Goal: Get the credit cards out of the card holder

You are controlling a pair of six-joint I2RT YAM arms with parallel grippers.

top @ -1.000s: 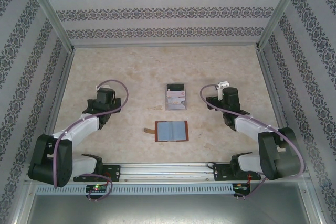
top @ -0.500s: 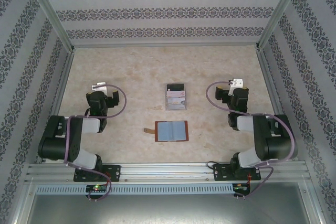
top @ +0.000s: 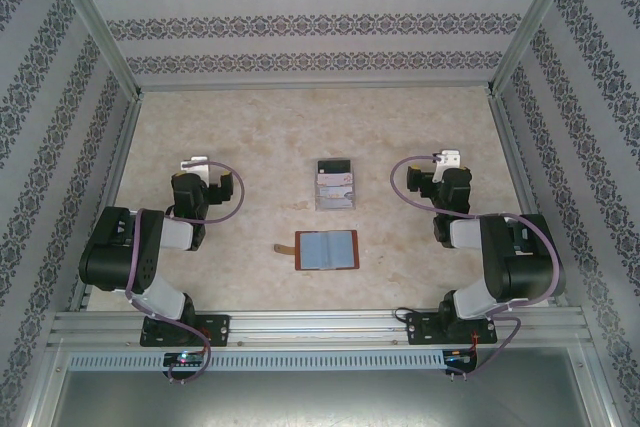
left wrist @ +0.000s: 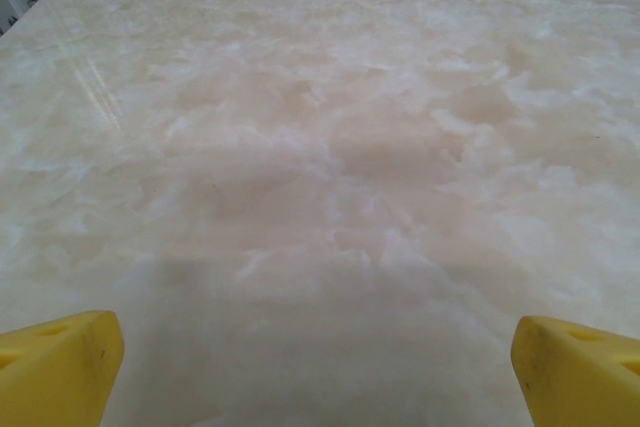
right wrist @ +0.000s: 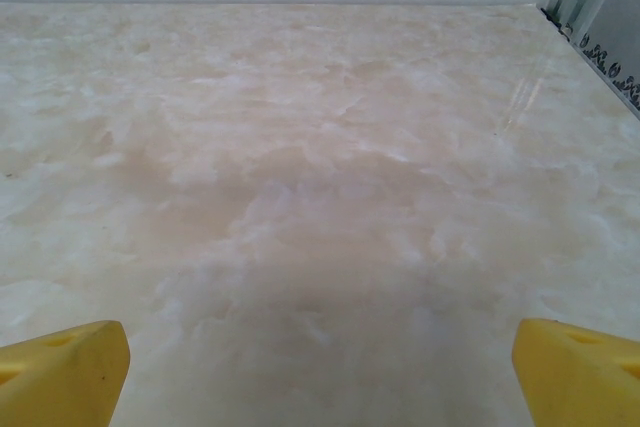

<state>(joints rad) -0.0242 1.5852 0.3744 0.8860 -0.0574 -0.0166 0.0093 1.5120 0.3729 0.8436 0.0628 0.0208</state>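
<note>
From above, the card holder (top: 326, 249) lies open and flat on the tabletop (top: 250, 127) between my two arms. The credit cards (top: 335, 185) stand in a clear stand (top: 335, 205) a little beyond it. At my left wrist, my left fingers (left wrist: 55, 367) are spread wide over bare tabletop, holding nothing. At my right wrist, my right fingers (right wrist: 60, 367) are likewise wide apart and empty.

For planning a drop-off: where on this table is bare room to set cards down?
Free: far strip of the table by the back wall; the gaps from stand to left arm and to right arm. Crowded: centre, stand just behind card holder.
</note>
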